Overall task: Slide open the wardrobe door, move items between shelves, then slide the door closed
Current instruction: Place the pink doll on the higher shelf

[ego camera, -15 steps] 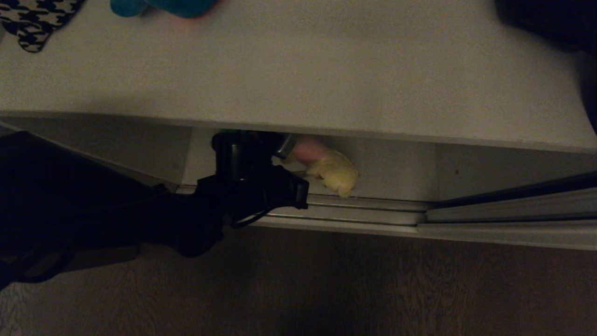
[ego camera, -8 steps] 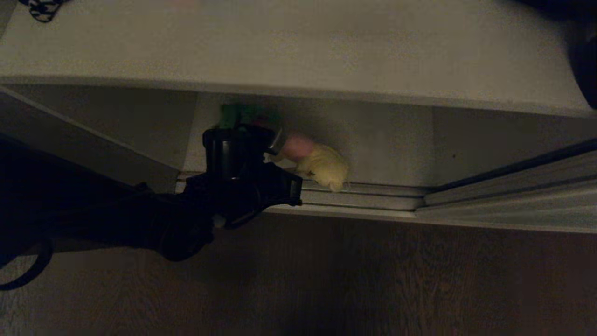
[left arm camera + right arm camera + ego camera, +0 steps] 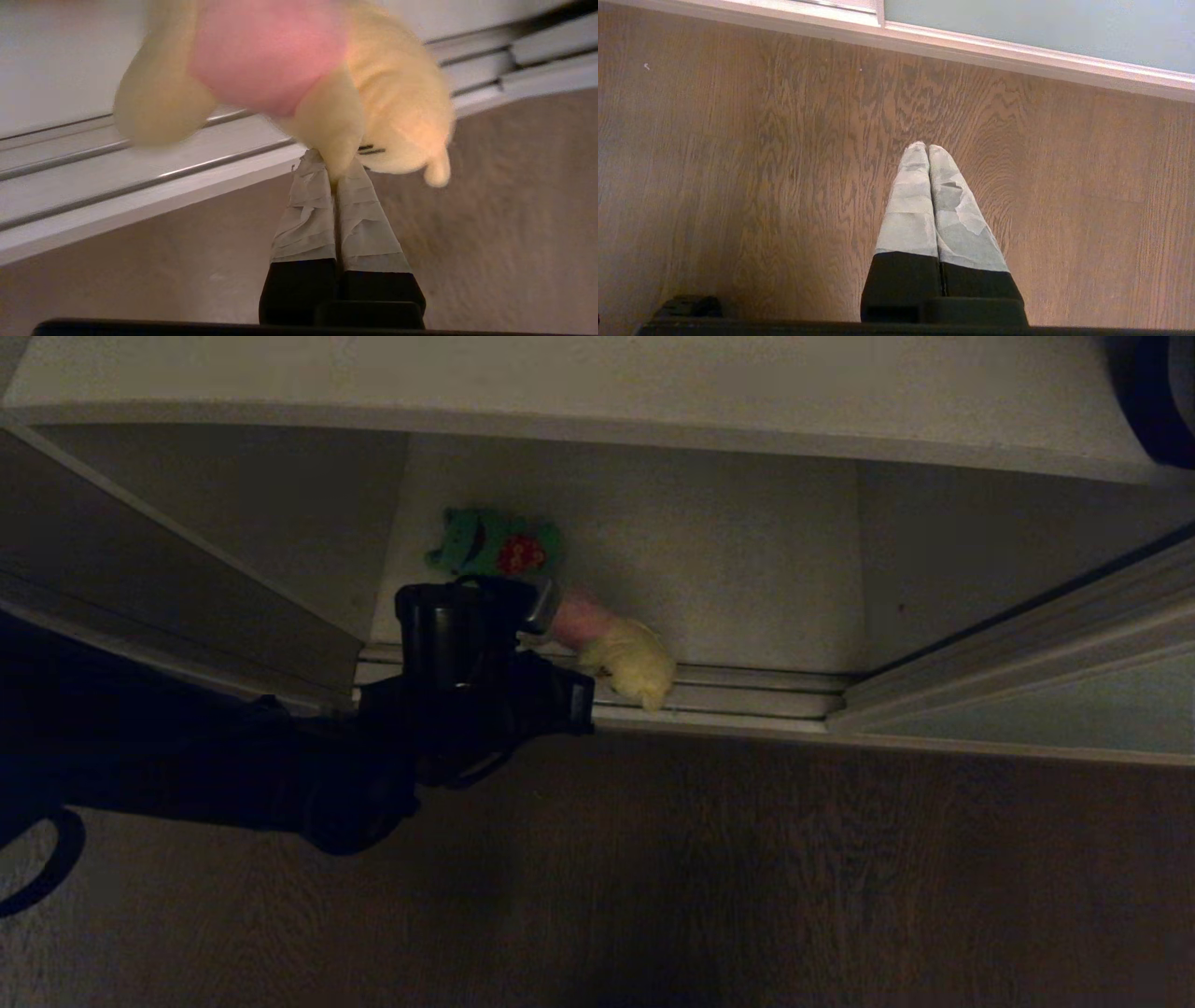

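Observation:
My left gripper (image 3: 549, 609) (image 3: 334, 161) is shut on a limb of the cream-yellow plush toy (image 3: 627, 658) (image 3: 392, 107) with a pink patch. The toy hangs just above the ribbed floor track (image 3: 747, 691) (image 3: 140, 163) at the wardrobe's open front. Just beyond the gripper, a green plush toy (image 3: 495, 546) with red lies on the lower off-white shelf (image 3: 728, 551). The upper shelf (image 3: 597, 373) runs across the top of the head view. The grey-green sliding wardrobe door (image 3: 1046, 709) (image 3: 1041, 28) stands slid to the right. My right gripper (image 3: 927, 148) hangs shut and empty over the floor.
Wood-grain floor (image 3: 747, 877) (image 3: 761, 186) lies in front of the track. A dark object (image 3: 1153, 392) sits at the right end of the upper shelf. The wardrobe's left side wall (image 3: 187, 569) stands close beside my left arm.
The whole head view has shifted, the upper shelf sliding up the picture and the green toy coming into sight. My left gripper has drawn the yellow toy slightly outward over the track.

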